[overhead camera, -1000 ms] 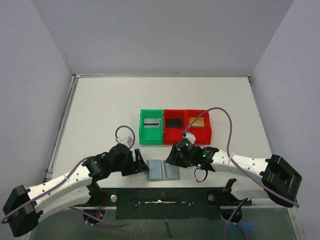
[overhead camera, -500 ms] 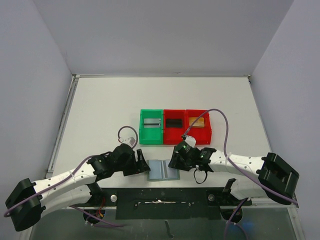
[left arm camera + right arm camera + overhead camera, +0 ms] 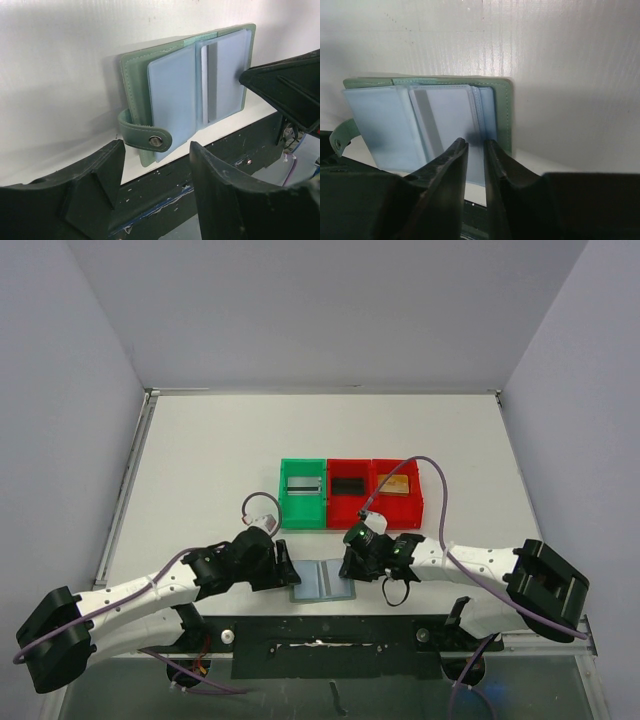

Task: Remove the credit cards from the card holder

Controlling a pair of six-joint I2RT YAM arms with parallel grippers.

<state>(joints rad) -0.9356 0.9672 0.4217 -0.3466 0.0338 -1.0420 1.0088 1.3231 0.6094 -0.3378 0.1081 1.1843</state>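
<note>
the credit cards sit tucked in the clear pockets and how many there are is hard to make out; one shows a grey stripe through the plastic. the card holder lies open and flat at the near edge of the table, its near rim partly hidden behind black fingers in the right wrist view. its snap strap pokes out on the left side. the right gripper hovers over the near edge of the right panel, fingers drawn close with a thin slit between them; whether a card edge is nipped there, i cannot tell. the left gripper is spread wide, just left of the holder, the strap in line with its gap and nothing pinched. farther back, a green bin and two red bins stand in a row, contents too small to read.
</note>
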